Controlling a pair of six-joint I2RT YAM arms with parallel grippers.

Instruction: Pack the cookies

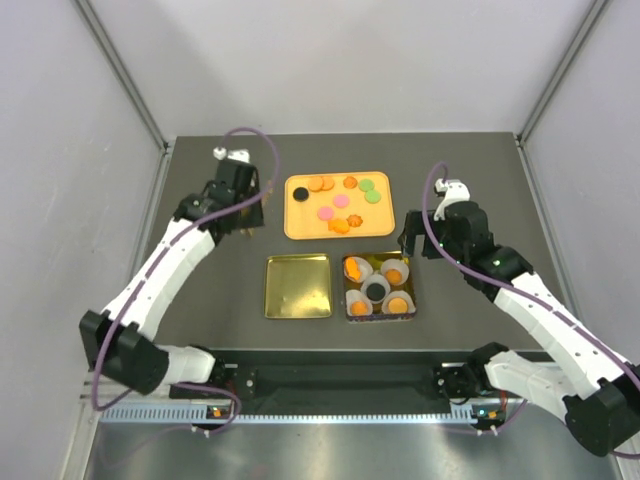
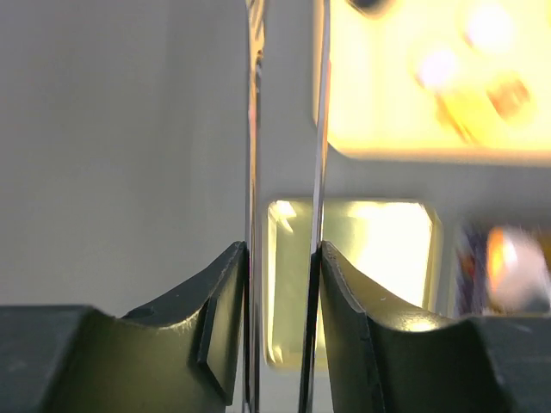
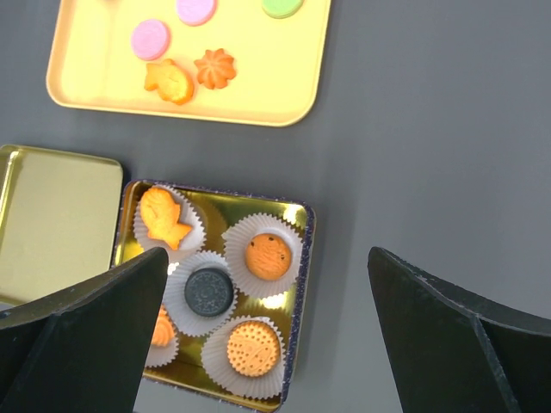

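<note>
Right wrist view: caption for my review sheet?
Open right jaws above a gold tin of cookies in paper cups; yellow cookie tray beyond.

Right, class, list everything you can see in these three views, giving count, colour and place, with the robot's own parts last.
tray: one, yellow-orange, far centre of the table
loose cookies: about eleven; orange, pink, green, one black; on the tray
tin: one, gold, nearer than the tray
paper cups: five, white, in the tin
packed cookies: five, four orange and one black, one per cup
lid: one, gold, left of the tin
table: one, dark grey
metal tongs: one, silvery, in the left gripper
left gripper: black, closed on the tongs, left of the tray
right gripper: black, open, empty, right of the tray
</note>
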